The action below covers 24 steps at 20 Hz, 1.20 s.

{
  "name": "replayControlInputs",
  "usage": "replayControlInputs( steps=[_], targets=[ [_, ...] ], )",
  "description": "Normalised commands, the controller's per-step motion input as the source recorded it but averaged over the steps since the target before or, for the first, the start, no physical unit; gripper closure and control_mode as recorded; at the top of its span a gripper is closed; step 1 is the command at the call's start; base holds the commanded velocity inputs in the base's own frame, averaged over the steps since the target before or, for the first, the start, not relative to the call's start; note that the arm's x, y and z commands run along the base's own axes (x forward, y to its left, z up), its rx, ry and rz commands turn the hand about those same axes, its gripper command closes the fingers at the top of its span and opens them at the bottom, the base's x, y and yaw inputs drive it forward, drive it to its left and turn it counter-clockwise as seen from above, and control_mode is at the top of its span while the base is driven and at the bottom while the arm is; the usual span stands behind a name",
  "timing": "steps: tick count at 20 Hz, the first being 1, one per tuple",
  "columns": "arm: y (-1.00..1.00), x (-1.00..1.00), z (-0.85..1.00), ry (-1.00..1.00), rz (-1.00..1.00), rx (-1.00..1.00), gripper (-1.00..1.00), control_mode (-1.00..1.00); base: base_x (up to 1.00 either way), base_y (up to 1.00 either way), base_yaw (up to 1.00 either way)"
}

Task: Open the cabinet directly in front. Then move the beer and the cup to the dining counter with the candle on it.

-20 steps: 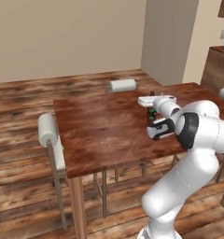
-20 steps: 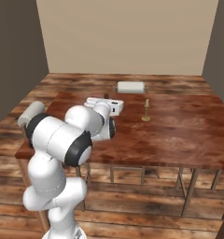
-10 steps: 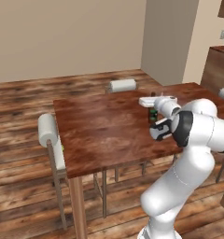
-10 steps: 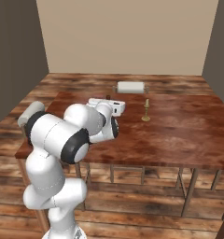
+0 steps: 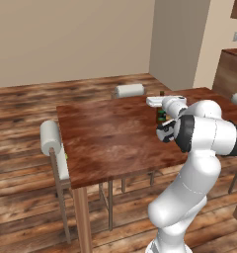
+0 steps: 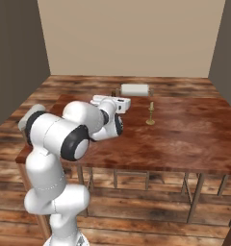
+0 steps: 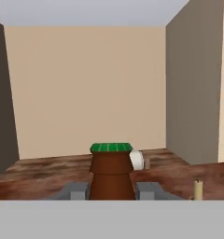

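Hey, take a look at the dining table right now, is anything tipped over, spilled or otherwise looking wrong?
Nothing stands out. The beer sits upright between the fingers of the tool, above the dining counter. The candle stands upright in its holder on the wood top, apart from the bottle. No spill shows on the tabletop.

The arm is bending sharply at the elbow, its forearm reaching forward with the hand held level. The gripper [image 7: 112, 189] is pointing straight ahead, its two fingers [image 7: 76, 190] standing partly apart and pressing on either side of the beer [image 7: 111, 173], whose brown neck and green cap are rising up between them.
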Motion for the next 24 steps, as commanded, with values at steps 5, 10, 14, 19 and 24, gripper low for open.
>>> replayControlInputs(
  steps=[5, 10, 14, 19, 24],
  targets=[
    [0.00, 0.04, -0.52, -0.25, 0.00, 0.02, 1.00, -1.00, 0.00, 0.00, 0.00],
    [0.00, 0.00, -0.28, -0.12, 0.00, 0.08, 1.00, -1.00, 0.00, 0.00, 0.00],
    [0.00, 0.00, -0.04, 0.00, 0.00, 0.00, 1.00, -1.00, 0.00, 0.00, 0.00],
    [0.00, -0.09, -0.50, -0.02, 0.01, 0.00, 1.00, -1.00, 0.00, 0.00, 0.00],
    [0.00, -0.15, -0.53, -0.08, 0.06, 0.00, 1.00, -1.00, 0.00, 0.00, 0.00]
  ],
)
